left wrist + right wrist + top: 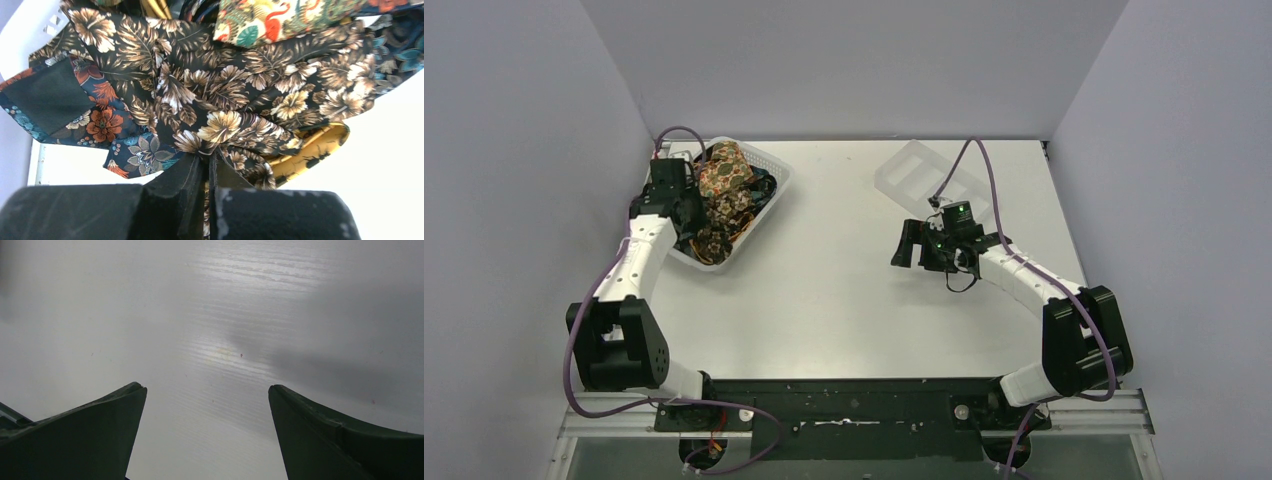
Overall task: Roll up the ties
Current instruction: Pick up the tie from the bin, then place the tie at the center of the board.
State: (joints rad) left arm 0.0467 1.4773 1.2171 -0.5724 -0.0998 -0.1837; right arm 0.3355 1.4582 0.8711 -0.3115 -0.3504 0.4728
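A heap of ties is seen in one white basket at the far-left corner of the desk. The left gripper is set inside the basket and clamped tight on a fold of the dark brown leaf-print tie, which is bunched just beyond its fingertips. Four prints can be counted: the brown, a navy tie, a yellow tie and a flamingo-print tie. The right gripper is held spread wide, nothing in it, above the desk right of centre, near one clear tray by the far edge. A broad stretch of white desk is seen between basket and tray.
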